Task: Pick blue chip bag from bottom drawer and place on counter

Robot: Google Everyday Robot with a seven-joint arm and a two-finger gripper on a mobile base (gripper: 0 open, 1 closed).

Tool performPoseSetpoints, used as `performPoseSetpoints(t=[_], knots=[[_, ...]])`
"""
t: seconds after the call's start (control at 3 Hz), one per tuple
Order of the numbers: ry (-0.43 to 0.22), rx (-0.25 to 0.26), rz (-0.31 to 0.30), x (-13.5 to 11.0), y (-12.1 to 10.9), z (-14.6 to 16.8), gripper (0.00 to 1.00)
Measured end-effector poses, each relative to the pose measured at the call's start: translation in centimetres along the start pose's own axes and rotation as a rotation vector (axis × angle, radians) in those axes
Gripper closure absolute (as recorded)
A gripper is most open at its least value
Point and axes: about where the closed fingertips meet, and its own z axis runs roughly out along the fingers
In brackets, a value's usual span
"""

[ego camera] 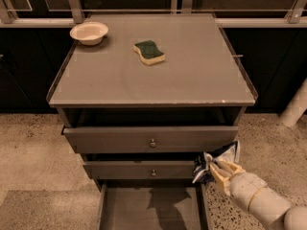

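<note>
My gripper (pixel 217 168) is at the lower right, shut on the blue chip bag (pixel 218 159), a crinkly dark-blue foil bag with white patches. It holds the bag in the air beside the right end of the two knobbed drawers, above the right side of the bottom drawer (pixel 152 210). That drawer is pulled out and its grey floor shows bare. The counter (pixel 192 75) lies above and to the left of the bag.
A green-and-yellow sponge (pixel 149 51) lies on the counter near its back middle. A cream bowl (pixel 88 32) stands at the counter's back left corner. The two knobbed drawers (pixel 152 140) stick out slightly. A white post (pixel 295 107) stands at the right.
</note>
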Motion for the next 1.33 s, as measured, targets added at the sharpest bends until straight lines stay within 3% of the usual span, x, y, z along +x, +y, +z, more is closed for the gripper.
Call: performPoseSetpoints(t=[0.33,1.0,1.33], knots=[[-0.057,0.037,-0.049,-4.8,-0.3,-2.4,1.0],[-0.074,0.055,-0.049,-5.6,-0.4,-3.3,1.0],[-0.144,0.091,-0.112,-9.8,-1.9,-5.5,1.0]])
